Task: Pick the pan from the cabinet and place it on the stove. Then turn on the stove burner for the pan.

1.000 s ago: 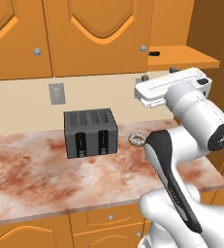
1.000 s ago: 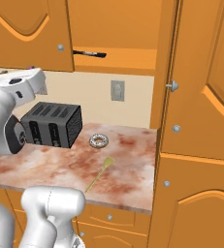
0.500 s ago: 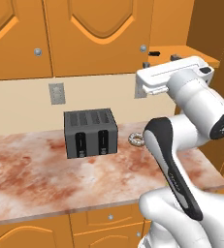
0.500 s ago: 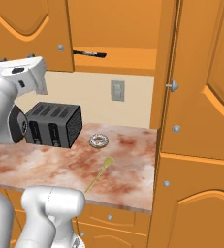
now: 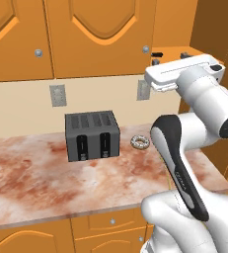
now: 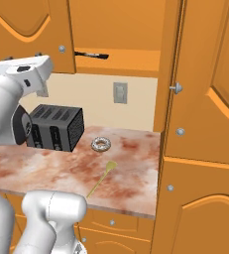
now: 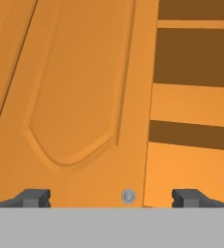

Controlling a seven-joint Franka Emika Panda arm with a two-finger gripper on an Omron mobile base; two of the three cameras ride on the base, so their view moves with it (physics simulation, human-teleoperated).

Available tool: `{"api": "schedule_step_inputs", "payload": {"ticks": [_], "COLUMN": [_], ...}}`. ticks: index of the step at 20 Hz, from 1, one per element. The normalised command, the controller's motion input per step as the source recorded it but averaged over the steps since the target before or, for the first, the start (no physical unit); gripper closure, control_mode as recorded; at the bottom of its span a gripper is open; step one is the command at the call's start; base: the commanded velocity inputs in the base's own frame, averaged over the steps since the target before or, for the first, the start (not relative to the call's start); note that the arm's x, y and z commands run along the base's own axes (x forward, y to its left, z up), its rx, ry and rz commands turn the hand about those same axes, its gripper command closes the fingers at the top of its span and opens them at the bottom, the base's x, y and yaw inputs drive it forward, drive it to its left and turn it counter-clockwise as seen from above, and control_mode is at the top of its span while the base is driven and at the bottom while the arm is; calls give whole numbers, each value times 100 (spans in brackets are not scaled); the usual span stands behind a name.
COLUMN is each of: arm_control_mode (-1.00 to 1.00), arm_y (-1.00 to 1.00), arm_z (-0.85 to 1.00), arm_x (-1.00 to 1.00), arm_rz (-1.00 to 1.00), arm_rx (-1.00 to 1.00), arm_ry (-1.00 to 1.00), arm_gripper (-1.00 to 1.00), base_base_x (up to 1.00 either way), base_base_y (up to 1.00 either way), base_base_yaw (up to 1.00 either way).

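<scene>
Claw spread wide and empty, raised level with the cabinet base, tips straddling the small round silver knob of its closed arched-panel door; open shelf bay just beside that door. Risk, as I judge it: a reach from this line would knock the smooth wood door edge or knob instead of entering the bay, and the long wrist could clip the shelf lip. Below the cabinet: reddish marbled countertop, boxy dark grey toaster, straight black pan handle jutting from the cabinet shelf, a small frosted doughnut.
</scene>
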Motion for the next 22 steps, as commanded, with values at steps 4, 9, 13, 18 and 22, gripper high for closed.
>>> {"api": "schedule_step_inputs", "payload": {"ticks": [4,9,13,18,22], "arm_control_mode": [-100,-100,-100,-100,-100], "arm_y": [-18,-7,0,0,0], "arm_z": [0,-6,-19,-22,-9], "arm_x": [15,24,25,26,30], "arm_rz": [0,0,0,-1,-3], "arm_rx": [1,0,0,0,0], "arm_ry": [0,1,0,0,0], "arm_gripper": [-100,-100,-100,-100,-100], "base_base_x": [0,0,0,0,0], "base_base_y": [0,0,0,0,0], "base_base_yaw": [0,0,0,0,0]}}
